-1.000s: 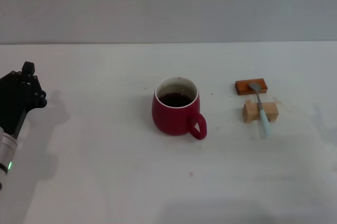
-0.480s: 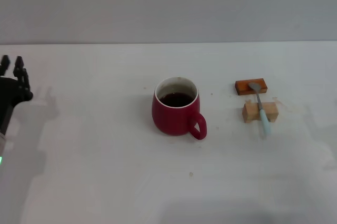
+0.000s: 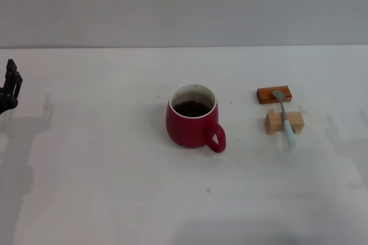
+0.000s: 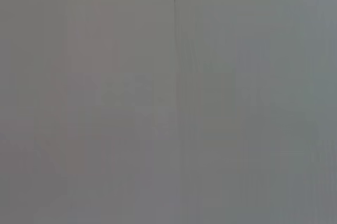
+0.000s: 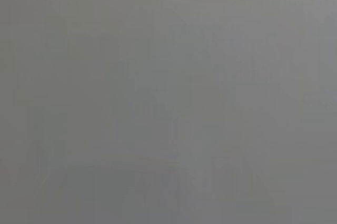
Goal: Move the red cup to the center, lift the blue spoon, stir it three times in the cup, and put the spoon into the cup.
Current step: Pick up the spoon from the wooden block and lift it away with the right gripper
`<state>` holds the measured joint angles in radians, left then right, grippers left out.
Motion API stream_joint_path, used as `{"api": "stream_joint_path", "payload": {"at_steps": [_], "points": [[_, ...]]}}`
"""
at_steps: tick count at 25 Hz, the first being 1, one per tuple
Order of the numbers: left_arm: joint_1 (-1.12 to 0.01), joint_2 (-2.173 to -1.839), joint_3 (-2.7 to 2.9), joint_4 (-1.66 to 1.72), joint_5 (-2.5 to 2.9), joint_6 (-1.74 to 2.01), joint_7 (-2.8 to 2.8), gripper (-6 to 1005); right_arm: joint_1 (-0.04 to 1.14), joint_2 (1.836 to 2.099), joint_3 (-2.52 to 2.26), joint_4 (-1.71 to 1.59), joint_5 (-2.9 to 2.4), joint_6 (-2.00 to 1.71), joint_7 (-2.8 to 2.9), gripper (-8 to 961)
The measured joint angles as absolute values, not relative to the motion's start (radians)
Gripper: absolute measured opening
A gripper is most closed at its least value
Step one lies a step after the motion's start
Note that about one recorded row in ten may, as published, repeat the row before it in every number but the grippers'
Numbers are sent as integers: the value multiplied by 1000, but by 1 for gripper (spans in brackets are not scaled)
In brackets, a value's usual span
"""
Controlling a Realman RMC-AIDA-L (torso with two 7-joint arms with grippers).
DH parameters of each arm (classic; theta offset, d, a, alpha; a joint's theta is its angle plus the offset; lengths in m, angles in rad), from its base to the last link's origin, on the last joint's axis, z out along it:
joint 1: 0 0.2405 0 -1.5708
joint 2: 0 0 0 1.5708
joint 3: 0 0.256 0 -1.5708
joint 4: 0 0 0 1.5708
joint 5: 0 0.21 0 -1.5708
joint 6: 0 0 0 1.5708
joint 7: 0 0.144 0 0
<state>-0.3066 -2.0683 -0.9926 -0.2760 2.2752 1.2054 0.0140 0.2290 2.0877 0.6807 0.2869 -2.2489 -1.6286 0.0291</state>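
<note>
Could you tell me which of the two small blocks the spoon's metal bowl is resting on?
The orange-brown block, the one farther back; the blue spoon only crosses the light wooden block with its handle.

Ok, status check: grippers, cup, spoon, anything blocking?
Left gripper at table's far left edge, holding nothing; right out of view. Red cup centered; blue spoon lies across two blocks. Nothing blocking.
</note>
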Motion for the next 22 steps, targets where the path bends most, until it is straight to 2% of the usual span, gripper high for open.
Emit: {"api": "stream_joint_path", "payload": {"at_steps": [11,22], "points": [[-293,-2066,-994,-271,2275,1230,5,842,213,2088,659,316,-2239,-1600,31,742],[-292,-2069,-994,-269,2275,1226,4,842,177,2087,609,346,-2239,-1536,31,742]]}}
